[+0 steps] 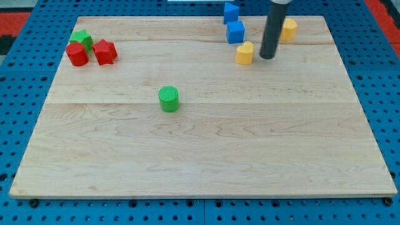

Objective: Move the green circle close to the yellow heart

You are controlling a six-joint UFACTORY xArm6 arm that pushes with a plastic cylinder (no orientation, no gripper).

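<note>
The green circle [168,99] sits on the wooden board [200,162], left of the middle. A yellow block that looks like the heart [245,53] lies near the view's top, right of centre. My tip [267,57] rests on the board just right of this yellow block, close to it, and far to the upper right of the green circle. A second yellow block [288,29] lies behind the rod to its right, partly hidden by it; its shape is unclear.
Two blue blocks [235,31] [231,12] stand at the view's top, just above the yellow heart. At the upper left a green star-like block [81,39] and two red blocks [77,55] [105,52] cluster together.
</note>
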